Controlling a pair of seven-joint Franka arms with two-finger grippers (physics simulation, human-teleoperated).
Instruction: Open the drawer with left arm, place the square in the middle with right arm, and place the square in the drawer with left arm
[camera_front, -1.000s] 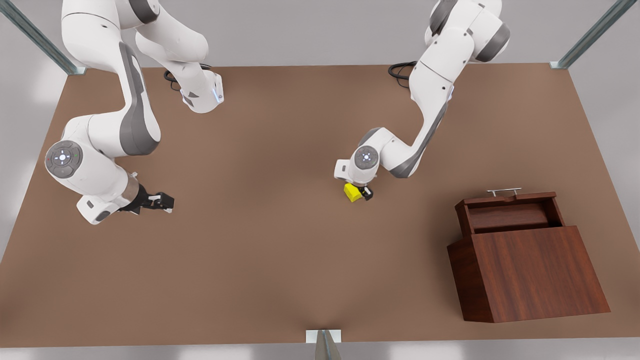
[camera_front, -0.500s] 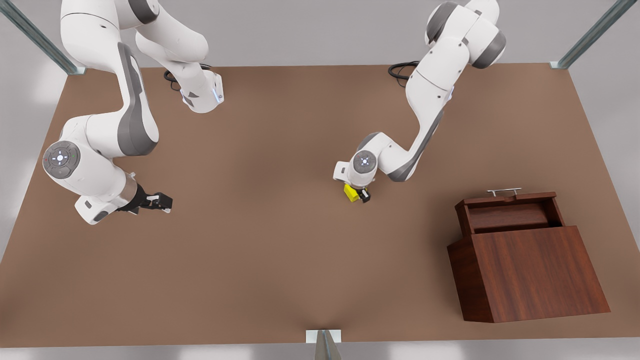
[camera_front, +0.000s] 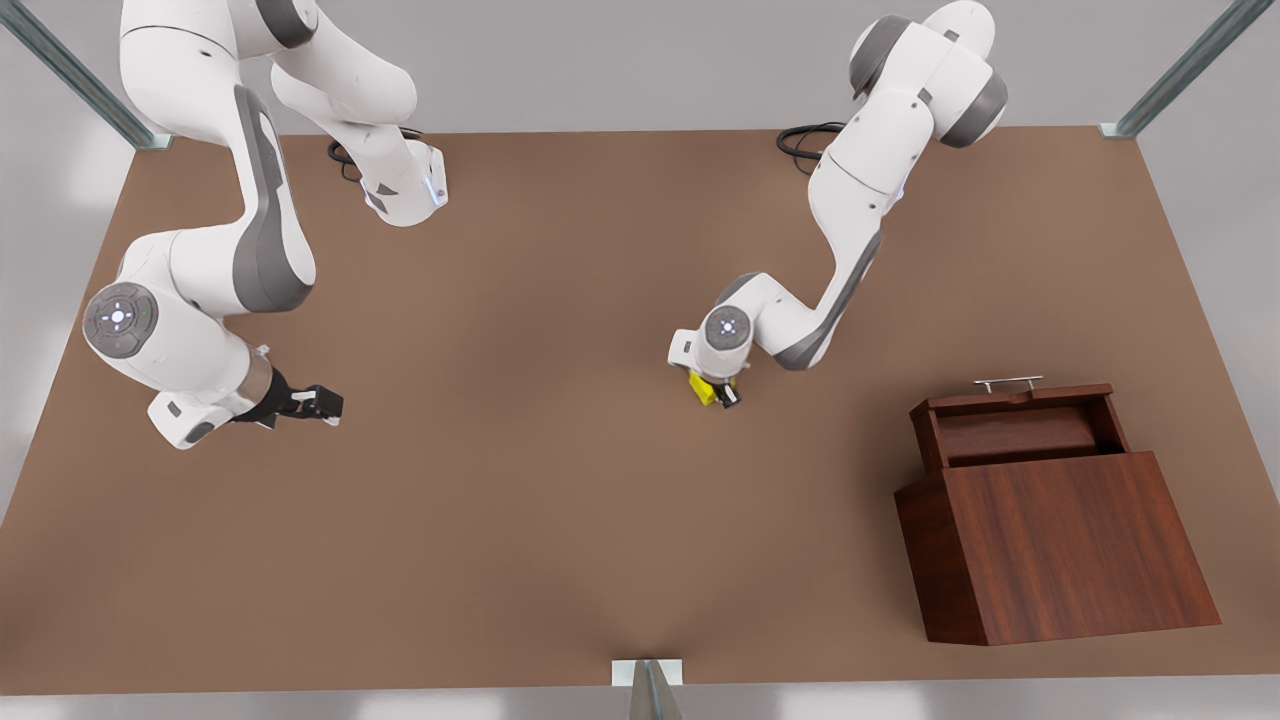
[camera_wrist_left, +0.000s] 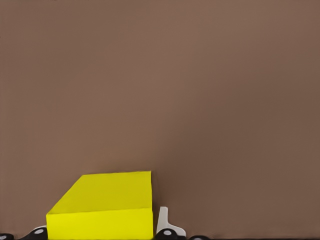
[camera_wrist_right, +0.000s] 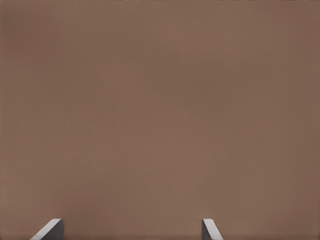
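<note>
Front view: the left gripper (camera_front: 722, 392) clamps the yellow square (camera_front: 704, 388) at mid-table, well apart from the pulled-out drawer (camera_front: 1015, 425). The right gripper (camera_front: 318, 403) waits over bare tabletop (camera_front: 520, 540), fingers (camera_wrist_right: 50, 230) spread. No writing is legible.

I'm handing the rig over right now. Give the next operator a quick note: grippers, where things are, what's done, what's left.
Left gripper: at table centre, shut on the square.
Right gripper: open, waiting at the front view's left, holding nothing.
Drawer: pulled open and empty, in the cabinet at the front view's right.
Done: drawer opened, square brought to the middle, left arm has gripped it.
Left: carry the square over and release it in the drawer.
</note>
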